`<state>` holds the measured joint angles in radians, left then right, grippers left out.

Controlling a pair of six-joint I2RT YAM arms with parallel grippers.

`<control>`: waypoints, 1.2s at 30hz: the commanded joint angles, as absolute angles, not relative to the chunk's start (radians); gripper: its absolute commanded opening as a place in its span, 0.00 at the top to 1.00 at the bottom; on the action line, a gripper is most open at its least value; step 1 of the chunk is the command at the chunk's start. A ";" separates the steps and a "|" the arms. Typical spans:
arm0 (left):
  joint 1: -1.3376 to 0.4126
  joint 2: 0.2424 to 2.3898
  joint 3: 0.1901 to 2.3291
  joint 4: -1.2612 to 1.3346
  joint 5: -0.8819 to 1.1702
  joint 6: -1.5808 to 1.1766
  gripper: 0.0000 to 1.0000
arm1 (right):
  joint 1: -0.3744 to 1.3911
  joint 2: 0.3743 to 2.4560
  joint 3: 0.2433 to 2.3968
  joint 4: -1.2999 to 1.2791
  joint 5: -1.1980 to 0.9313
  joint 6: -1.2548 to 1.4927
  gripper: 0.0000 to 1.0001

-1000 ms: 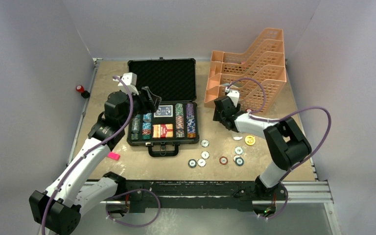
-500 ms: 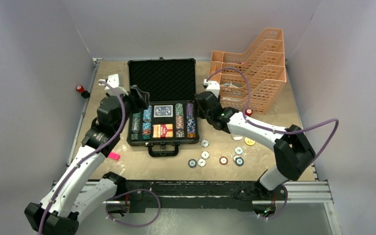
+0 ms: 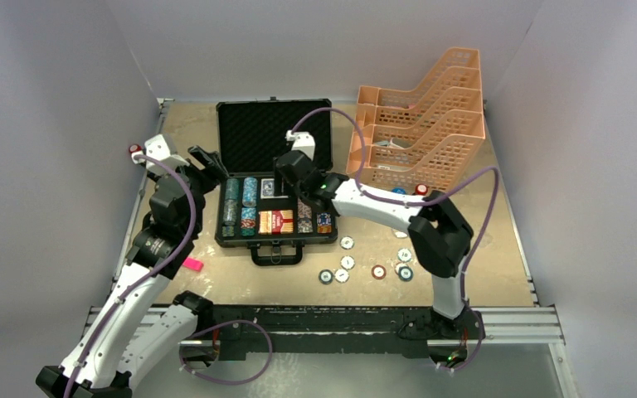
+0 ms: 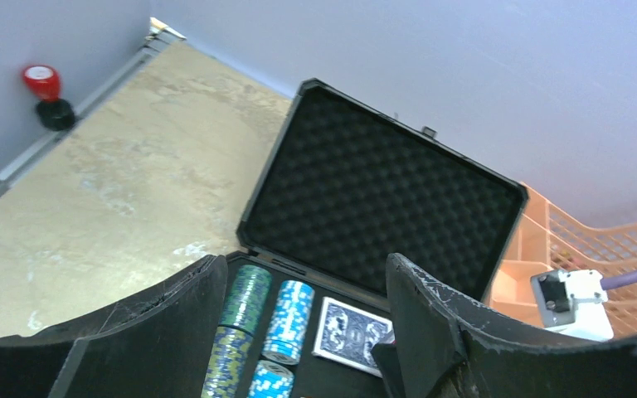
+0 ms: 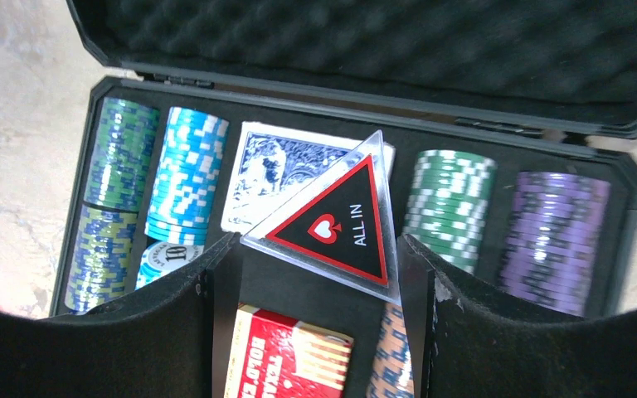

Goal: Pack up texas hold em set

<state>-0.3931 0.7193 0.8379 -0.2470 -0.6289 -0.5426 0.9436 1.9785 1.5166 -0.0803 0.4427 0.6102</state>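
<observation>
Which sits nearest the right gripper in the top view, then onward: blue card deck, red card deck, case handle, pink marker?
The right gripper holds the ALL IN triangle.
1. blue card deck, beside it, in the briefcase far row
2. red card deck, near row
3. case handle, on the near edge
4. pink marker, outside the briefcase, left

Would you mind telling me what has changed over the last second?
The right gripper swung left from beside the peach rack to above the open case, where it holds an ALL IN triangle. The left gripper, open and empty, drew back left off the case. Case, rack and loose chips stayed put.
</observation>
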 commanded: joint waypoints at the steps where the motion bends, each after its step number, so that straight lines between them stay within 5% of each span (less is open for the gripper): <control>1: -0.387 0.705 0.838 -0.266 -0.751 -0.576 0.30 | 0.958 2.013 1.619 -0.056 0.441 0.603 0.34; 16: -0.383 0.701 0.834 -0.266 -0.750 -0.572 0.30 | 0.965 2.140 1.749 -0.169 0.474 0.601 0.34; 21: -0.383 0.703 0.833 -0.267 -0.745 -0.570 0.30 | 0.965 2.134 1.753 -0.199 0.447 0.613 0.26; 26: -0.381 0.708 0.836 -0.266 -0.721 -0.573 0.29 | 0.965 2.052 1.711 -0.161 0.424 0.611 0.19; 36: -0.378 0.712 0.837 -0.264 -0.697 -0.571 0.28 | 0.954 1.782 1.506 -0.149 0.527 0.628 0.20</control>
<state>-0.3862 0.7105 0.8356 -0.2794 -0.7189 -0.5652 0.9604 1.9236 1.5726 -0.1646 0.4232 0.6098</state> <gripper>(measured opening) 0.717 0.798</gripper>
